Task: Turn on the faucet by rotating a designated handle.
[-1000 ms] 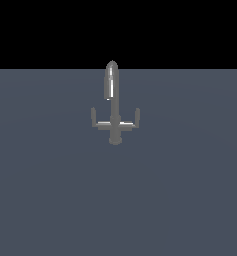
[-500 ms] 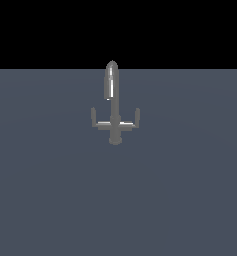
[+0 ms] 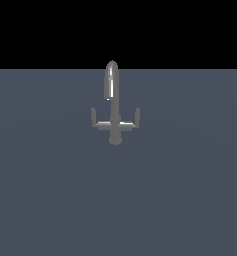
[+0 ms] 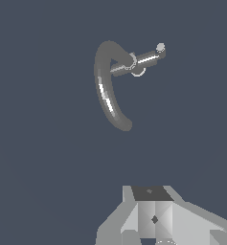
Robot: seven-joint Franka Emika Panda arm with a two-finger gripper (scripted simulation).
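The faucet [image 3: 113, 107] stands on the grey floor in the middle of the exterior view. It has a tall shiny arched spout and a crossbar with two upright pegs. The handle [image 3: 137, 116] is the short peg ending the crossbar's arm on the exterior view's right. No gripper shows in the exterior view. The wrist view looks down on the faucet [image 4: 107, 91]. One crossbar arm ending in a peg [image 4: 160, 47] shows there, and I cannot tell which arm it is. Only part of my gripper [image 4: 154, 220] shows, well apart from the faucet, and its fingertips show near the bottom of the view.
A flat dark grey floor [image 3: 50, 190] spreads all around the faucet. Behind it the background is black. No other objects show in either view.
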